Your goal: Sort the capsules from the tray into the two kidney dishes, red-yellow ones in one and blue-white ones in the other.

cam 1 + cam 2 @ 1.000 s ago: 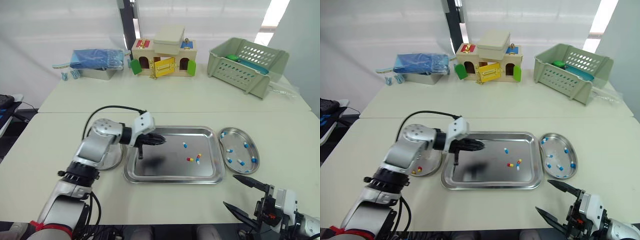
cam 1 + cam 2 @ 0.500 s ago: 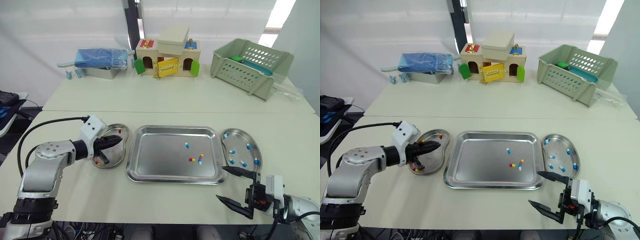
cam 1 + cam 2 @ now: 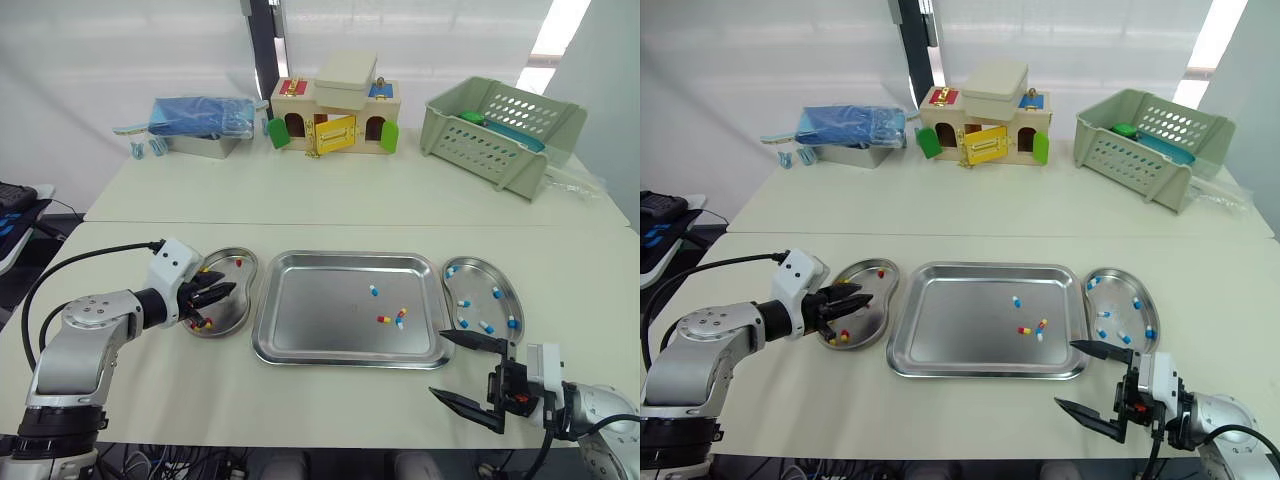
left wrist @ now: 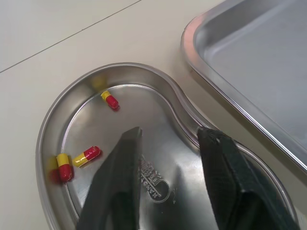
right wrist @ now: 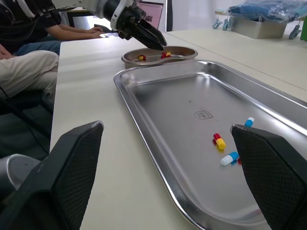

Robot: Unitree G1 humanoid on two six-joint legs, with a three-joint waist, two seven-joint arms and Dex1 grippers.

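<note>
Left gripper (image 3: 224, 293): it hangs low inside the left kidney dish (image 4: 144, 100), fingers apart and nothing between them.
Right gripper (image 3: 440, 363): it is spread wide and empty, near the front edge of the desk (image 3: 330, 400), just in front of the tray's front right corner.
Tray (image 3: 310, 320): it sits mid-desk between the two dishes. Four capsules lie in its right half. The lone blue-white capsule (image 3: 371, 290) is toward the back, and the mixed group (image 3: 381, 319) is nearer the front — two red-yellow and one blue-white, close together.
Left kidney dish, contents: just beside the tray's left rim, it holds only sorted red-yellow capsules (image 4: 86, 154). You can count three in the left wrist view, well apart from the fingers.
Right kidney dish (image 3: 478, 278), contents: just beside the tray's right rim, it holds only sorted blue-white capsules (image 3: 483, 326), about six, scattered.
Progress: judging by the tray, you are near the end of the sort.
Risk, wrong colour: the mixed group is tight, so a pinch there may take two capsules or carry a blue-white one to the red-yellow dish.
Risk, skidding: on smooth steel a capsule probably rolls away from a closing finger — approach from straight above.
Risk, dish: the left fingers sit low, so a sideways exit could nudge the dish or flick capsules out.
Risk, rim: the right gripper's wide spread could catch the tray's front rim as you reach in.
</note>
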